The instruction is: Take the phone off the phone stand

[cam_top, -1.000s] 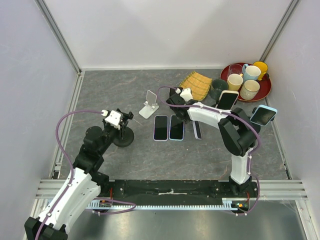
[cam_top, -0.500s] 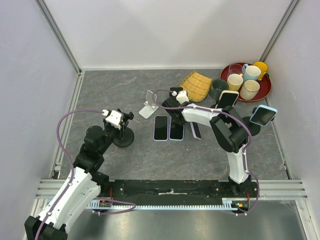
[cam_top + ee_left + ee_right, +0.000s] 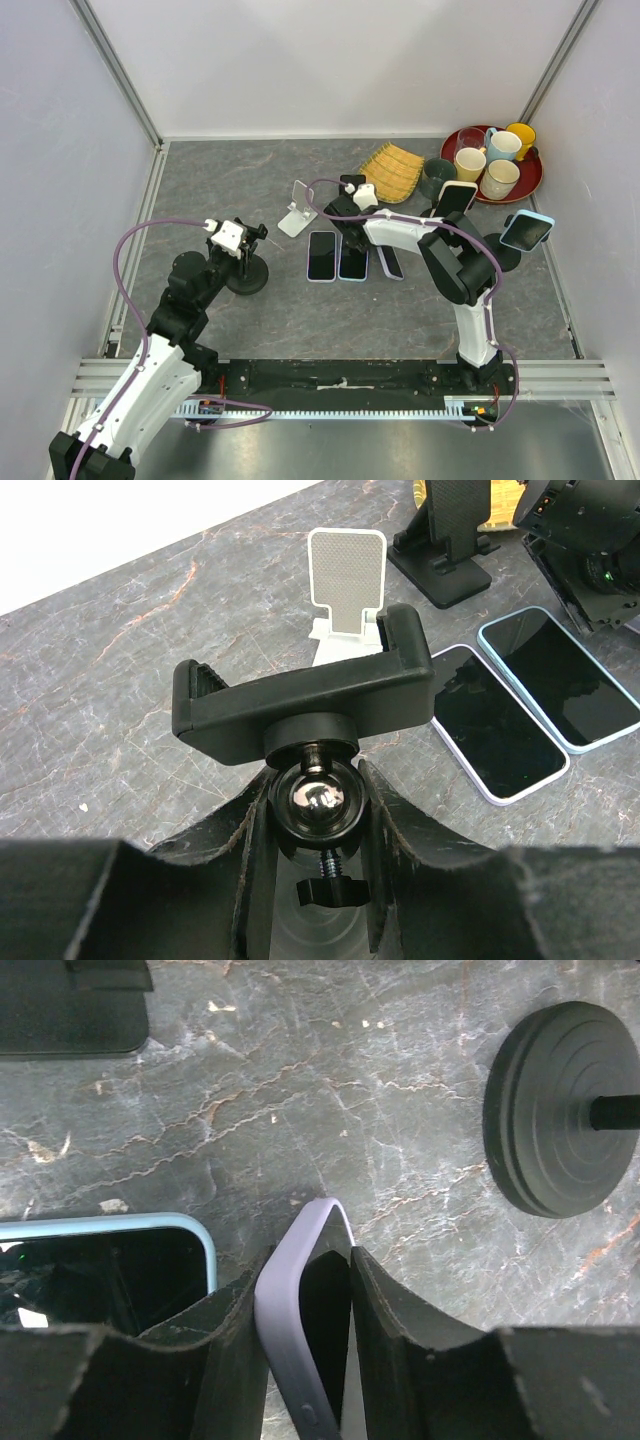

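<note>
Right gripper (image 3: 305, 1260) straddles the lilac-cased phone (image 3: 285, 1305), on edge at three o'clock of a blue-cased phone (image 3: 353, 255); I cannot tell if it pinches. Left gripper (image 3: 315, 800) pinches the black clamp stand (image 3: 300, 690). Spread wider before lifting away.

We're inside a robot lab's test cell here: plain white panel walls (image 3: 330, 60) held in aluminium framing (image 3: 118, 72) box in a grey stone-patterned table (image 3: 230, 180). Two robot arms (image 3: 165, 340) are bolted along the bottom edge. Upper right, a red tray (image 3: 530, 185) of mugs (image 3: 499, 178); at centre, phones (image 3: 322, 255) are lined up like props.
</note>
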Available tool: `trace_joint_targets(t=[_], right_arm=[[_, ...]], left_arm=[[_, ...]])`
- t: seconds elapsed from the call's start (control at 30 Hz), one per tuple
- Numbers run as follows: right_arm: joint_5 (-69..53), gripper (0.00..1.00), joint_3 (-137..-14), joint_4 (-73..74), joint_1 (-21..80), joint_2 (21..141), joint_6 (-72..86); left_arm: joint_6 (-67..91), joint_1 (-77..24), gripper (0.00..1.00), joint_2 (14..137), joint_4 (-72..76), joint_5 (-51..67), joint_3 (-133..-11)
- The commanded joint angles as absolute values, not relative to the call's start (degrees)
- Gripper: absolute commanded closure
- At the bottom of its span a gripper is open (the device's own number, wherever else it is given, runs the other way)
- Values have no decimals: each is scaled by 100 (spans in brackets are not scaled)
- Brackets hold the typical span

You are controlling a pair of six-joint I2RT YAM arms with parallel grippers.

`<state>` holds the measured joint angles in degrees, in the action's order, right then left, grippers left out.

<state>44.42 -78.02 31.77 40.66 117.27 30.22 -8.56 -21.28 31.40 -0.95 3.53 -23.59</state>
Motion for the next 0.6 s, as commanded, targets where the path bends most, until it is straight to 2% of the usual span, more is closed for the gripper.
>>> trace_joint_targets(t=[0.0,0.2,0.57], right_arm=[[3823,56,-7629,2953,4113,11716,3472],[3876,39,-7559,2945,3946,11698,3472],[3921,39,-7225,2857,3709,11426,3428]], left_arm=[[-826,-2109,98,3085,563,430,-2531],[-835,-2109,98,3085,554,448,-2531],[-844,-2118,98,3103,536,475,-2531]])
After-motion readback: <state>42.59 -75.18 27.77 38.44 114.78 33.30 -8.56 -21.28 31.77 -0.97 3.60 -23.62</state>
